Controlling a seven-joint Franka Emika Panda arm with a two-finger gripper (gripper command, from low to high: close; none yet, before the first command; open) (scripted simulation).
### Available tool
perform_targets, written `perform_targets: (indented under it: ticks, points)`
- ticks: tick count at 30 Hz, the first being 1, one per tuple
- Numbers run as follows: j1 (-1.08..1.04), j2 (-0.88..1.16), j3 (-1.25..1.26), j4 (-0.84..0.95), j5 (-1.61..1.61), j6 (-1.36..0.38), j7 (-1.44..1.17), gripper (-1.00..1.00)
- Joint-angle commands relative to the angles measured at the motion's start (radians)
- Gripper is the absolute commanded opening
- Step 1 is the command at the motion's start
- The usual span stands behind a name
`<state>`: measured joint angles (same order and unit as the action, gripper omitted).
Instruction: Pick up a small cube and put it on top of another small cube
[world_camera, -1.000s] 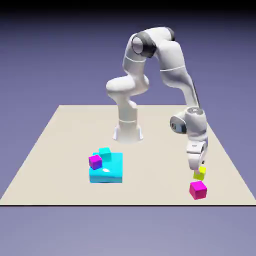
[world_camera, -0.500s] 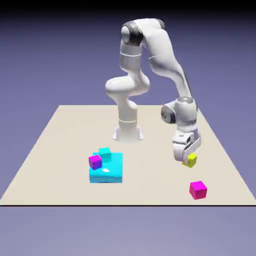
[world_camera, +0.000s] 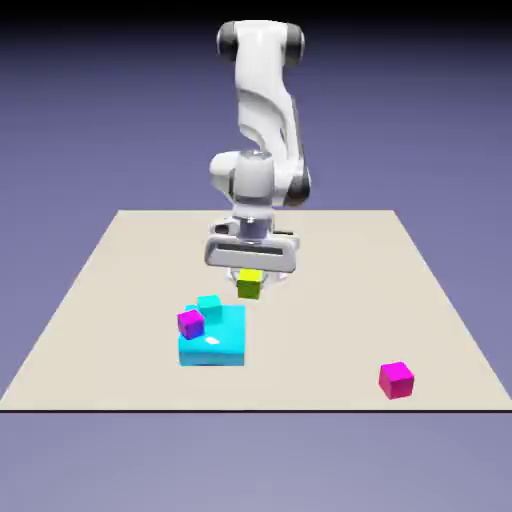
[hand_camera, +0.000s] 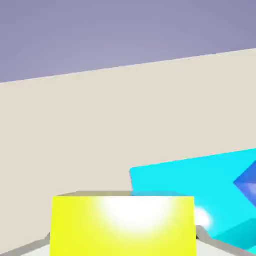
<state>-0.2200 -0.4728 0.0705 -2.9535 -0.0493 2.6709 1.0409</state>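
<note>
Exterior view: the hand (world_camera: 250, 272) hangs above the worktop (world_camera: 120, 280), closed on the yellow-green cube (world_camera: 250, 285), which sits clear of the surface between the fingers. Just below and toward the exterior view's left of the hand lies a big cyan block (world_camera: 214, 340), with a small cyan cube (world_camera: 210, 303) on its far part and a magenta cube (world_camera: 190, 323) at its corner. A second magenta cube (world_camera: 396, 380) stands alone on the worktop, well away toward the exterior view's right and nearer the front edge.

Which small cube is meant as the base cannot be told from here; the two by the cyan block are nearest the hand. To do the placing well, I judge the carried cube should be brought squarely over the chosen cube, faces lined up, lowered until they touch, and only then let go. The two cubes on the cyan block sit close together, so the fingers have little room there; the lone magenta cube has bare worktop all round and is the easier landing, though it is near the front edge.

Hand view: the yellow-green cube (hand_camera: 122, 225) fills the bottom, gripped, hiding most of both fingers. Beyond it lies the cyan block (hand_camera: 190, 175), then bare worktop (hand_camera: 100, 125) up to its far edge.
</note>
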Motion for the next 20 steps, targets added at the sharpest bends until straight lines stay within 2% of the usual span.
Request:
perform_targets:
  ticks: [1, 5, 14, 15, 20]
  points:
    - [-0.036, -0.036, -0.007, -0.02, -0.007, -0.016, 0.034, -1.0]
    - [-0.121, -0.123, -0.024, -0.068, -0.022, -0.054, 0.115, -1.0]
    - [-0.206, 0.191, 0.03, -0.075, -0.093, 0.268, 0.166, -1.0]
    - [-0.206, 0.191, 0.03, -0.075, -0.093, 0.268, 0.166, 1.0]
    - [-0.167, 0.046, 0.005, -0.072, -0.06, 0.119, 0.142, 1.0]
